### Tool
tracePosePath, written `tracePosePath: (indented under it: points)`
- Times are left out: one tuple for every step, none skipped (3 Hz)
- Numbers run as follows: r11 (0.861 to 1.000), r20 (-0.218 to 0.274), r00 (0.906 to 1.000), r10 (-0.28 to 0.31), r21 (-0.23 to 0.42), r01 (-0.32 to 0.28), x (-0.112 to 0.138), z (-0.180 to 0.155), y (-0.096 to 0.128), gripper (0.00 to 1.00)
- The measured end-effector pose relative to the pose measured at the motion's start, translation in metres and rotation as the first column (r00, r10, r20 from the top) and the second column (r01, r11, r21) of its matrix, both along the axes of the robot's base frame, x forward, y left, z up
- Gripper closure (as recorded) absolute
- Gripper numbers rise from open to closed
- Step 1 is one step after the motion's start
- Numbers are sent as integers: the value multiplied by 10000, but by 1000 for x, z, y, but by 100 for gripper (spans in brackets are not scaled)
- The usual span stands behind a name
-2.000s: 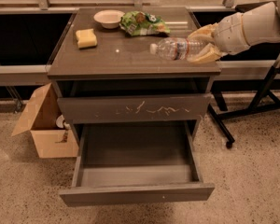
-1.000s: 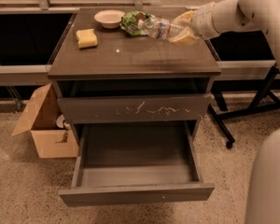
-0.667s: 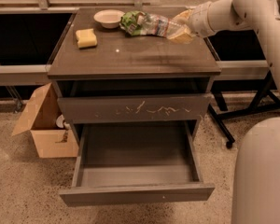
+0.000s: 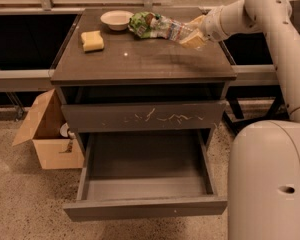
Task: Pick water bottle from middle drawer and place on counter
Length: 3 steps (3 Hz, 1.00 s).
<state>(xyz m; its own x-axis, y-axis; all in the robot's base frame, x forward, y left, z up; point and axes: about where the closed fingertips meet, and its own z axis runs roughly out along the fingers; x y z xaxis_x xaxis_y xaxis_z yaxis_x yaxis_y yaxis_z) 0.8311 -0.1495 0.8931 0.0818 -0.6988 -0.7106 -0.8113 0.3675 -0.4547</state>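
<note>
The water bottle [image 4: 171,30], clear with a dark band, lies on its side in my gripper [image 4: 189,30] over the back right of the counter [image 4: 140,59]. Its far end reaches the green snack bag [image 4: 141,24]. The yellowish fingers [image 4: 194,39] are opening around the bottle, above and below. I cannot tell whether the bottle rests on the counter or hangs just above it. The middle drawer [image 4: 145,206] is pulled wide open below, and its grey floor holds nothing.
A white bowl [image 4: 116,19] and a yellow sponge [image 4: 92,40] sit on the counter's back left. The scratched drawer front [image 4: 142,116] is shut. A cardboard box [image 4: 45,134] stands on the floor at left. My white base [image 4: 270,179] fills the lower right.
My gripper has carried the bottle left and back across the counter, up to the green snack bag. My white base has come into view at the right.
</note>
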Motion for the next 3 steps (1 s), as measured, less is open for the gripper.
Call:
tracePosePath:
  points:
    - [10000, -545, 9985, -65, 47, 68, 3, -14, 0, 31]
    - [9999, -921, 9957, -68, 89, 77, 3, -24, 0, 7]
    - [9998, -1035, 9945, -130, 109, 142, 4, -25, -4, 0]
